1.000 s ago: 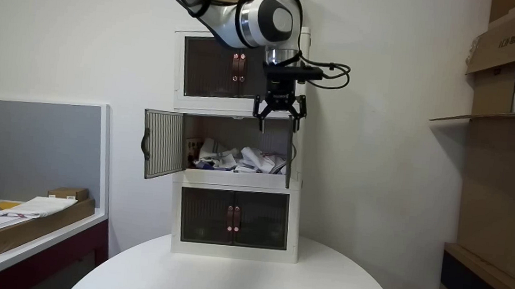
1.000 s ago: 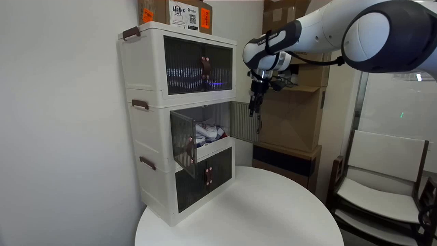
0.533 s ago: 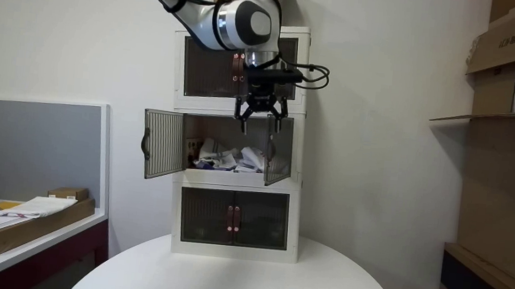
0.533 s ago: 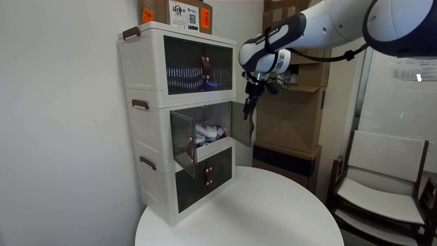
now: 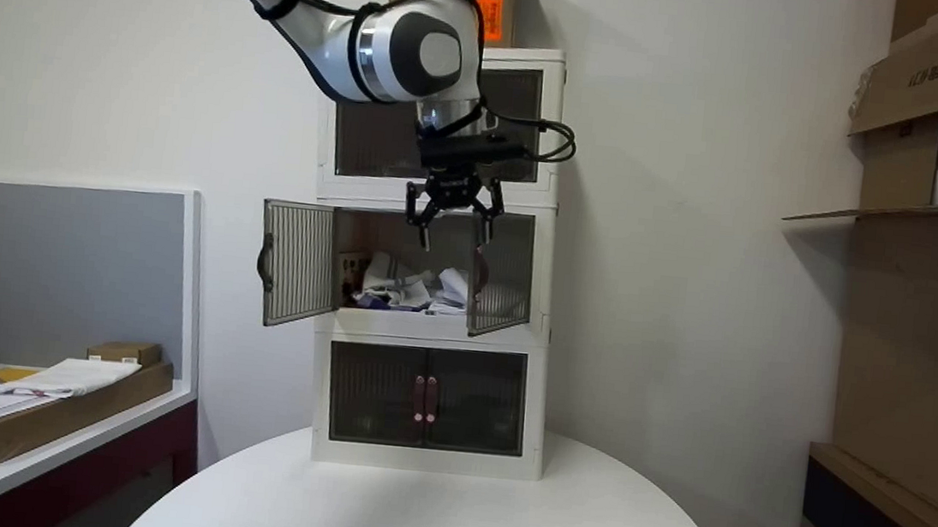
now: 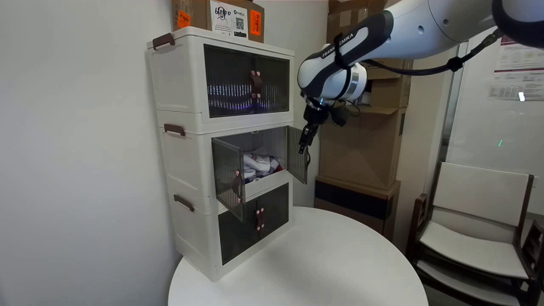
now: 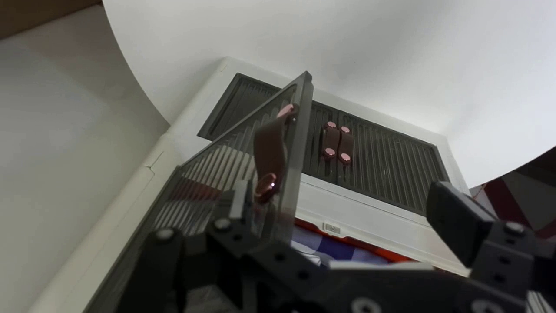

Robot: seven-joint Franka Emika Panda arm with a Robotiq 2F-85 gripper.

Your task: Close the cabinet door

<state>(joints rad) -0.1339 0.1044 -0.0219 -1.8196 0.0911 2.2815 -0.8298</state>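
The white three-tier cabinet (image 5: 433, 327) stands on a round table. In its middle tier, the cabinet door (image 5: 510, 280) nearest my gripper is partly open. It has a ribbed see-through pane and a brown strap handle, and also shows in an exterior view (image 6: 296, 155) and the wrist view (image 7: 230, 152). My gripper (image 5: 456, 240) is open and empty, pointing down in front of the middle tier's opening. In the wrist view, one of its fingers (image 7: 241, 200) is on the door's handle side, close beside the handle (image 7: 270, 150); whether it touches is unclear. The other finger (image 7: 456, 221) is apart from the door.
The middle tier's other door (image 5: 298, 264) stands wide open, also seen in an exterior view (image 6: 228, 178). White and blue cloths (image 6: 259, 165) lie inside. The round white table (image 6: 323, 263) is below. Cardboard boxes (image 6: 361, 148) and a chair (image 6: 476, 246) stand beyond.
My gripper has moved across the front of the cabinet towards the wide-open door. The nearer door has swung inward with it, from nearly edge-on to partly open. The other door has not moved.
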